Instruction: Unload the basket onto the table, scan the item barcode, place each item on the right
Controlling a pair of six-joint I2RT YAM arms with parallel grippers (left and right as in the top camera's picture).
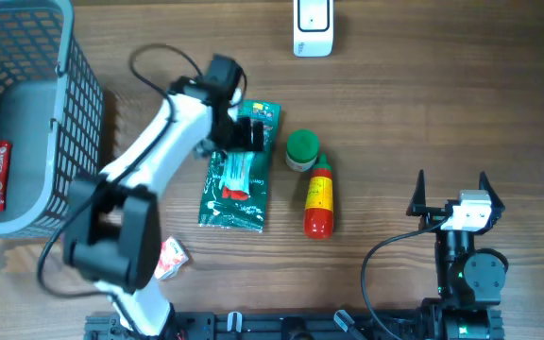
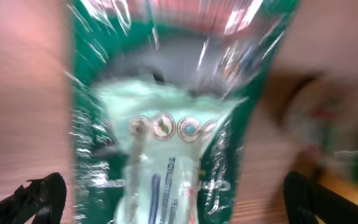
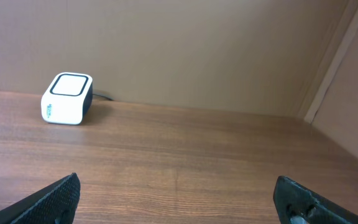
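left claw point(image 2: 173, 190) apart over green packet point(image 2: 166, 124) | right claw point(image 3: 176, 183) apart | basket point(image 1: 78, 104) only overhead

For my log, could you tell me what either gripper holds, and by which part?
Nothing is held: the left gripper hangs open over the green packet; the right gripper is open, empty.

So the left arm point(image 1: 149, 156) is stretched diagonally from its base out toward the middle, wrist tipped down, and the left end effector point(image 1: 239, 137) faces downward. Its fingers point(image 2: 42, 196) sit wide apart at the wrist cam's bottom corners. The right arm point(image 1: 470, 269) is folded up over its own base, with the right end effector point(image 1: 451, 179) pointing away from it, jaws spread wide, gripping nothing.
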